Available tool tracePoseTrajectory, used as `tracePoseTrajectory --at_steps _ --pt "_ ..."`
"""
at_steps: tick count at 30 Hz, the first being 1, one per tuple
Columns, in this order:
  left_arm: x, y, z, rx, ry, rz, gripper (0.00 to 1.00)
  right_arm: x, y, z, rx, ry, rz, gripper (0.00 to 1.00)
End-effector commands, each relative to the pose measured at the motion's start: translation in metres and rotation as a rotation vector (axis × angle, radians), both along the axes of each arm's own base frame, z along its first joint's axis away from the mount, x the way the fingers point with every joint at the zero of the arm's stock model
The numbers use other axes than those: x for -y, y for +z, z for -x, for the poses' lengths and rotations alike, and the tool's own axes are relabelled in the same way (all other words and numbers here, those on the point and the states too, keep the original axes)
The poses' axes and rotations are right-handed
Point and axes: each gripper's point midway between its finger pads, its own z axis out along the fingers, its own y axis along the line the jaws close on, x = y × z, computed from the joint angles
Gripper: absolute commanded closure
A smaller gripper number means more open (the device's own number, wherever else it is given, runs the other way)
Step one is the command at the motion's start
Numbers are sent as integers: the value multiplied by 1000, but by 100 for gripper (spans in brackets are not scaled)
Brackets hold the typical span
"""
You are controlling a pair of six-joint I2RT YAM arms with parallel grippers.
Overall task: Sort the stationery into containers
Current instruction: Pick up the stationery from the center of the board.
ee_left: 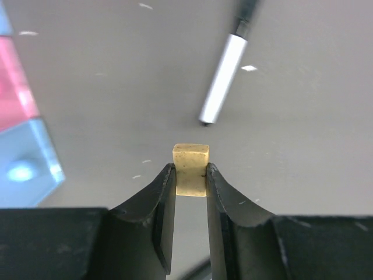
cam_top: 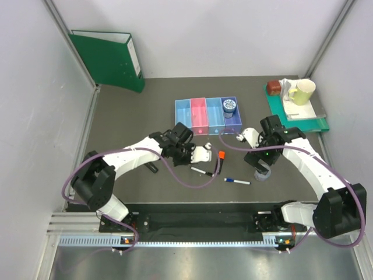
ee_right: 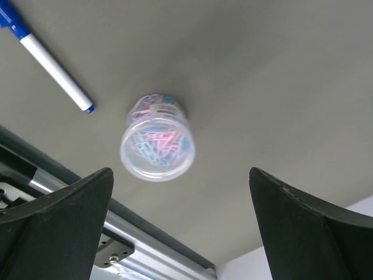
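Observation:
My left gripper is shut on the tan block, just in front of the row of four bins. A thin white pen lies ahead of it, also seen from above. The orange-capped highlighter lies beside that pen. My right gripper is open wide above the small clear cup of coloured clips, which stands upright on the mat. A blue-capped white pen lies to its left. The round blue-white tub sits in the purple bin. The green-capped highlighter is not in view.
A green binder leans at the back left. A teal tray at the back right holds a yellow-green mug and a brown block. The pink bin and light blue bin show at the left wrist view's edge. The table's metal front rail lies close under the right gripper.

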Motion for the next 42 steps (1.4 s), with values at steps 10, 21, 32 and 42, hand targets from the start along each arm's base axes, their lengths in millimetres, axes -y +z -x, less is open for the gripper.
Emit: tracePoseTrajectory --at_steps 10,21,32,42 --pt "48 106 -93 259 164 171 100 -7 -27 23 -64 22 -57 0" --pt "117 126 -171 335 187 288 100 -5 -43 19 -87 -4 -40 18" --pt "158 132 -205 359 175 391 100 -2 -47 17 -89 -24 -16 55" --pt "191 128 -215 316 158 512 100 8 -14 -5 39 -93 -5 65"
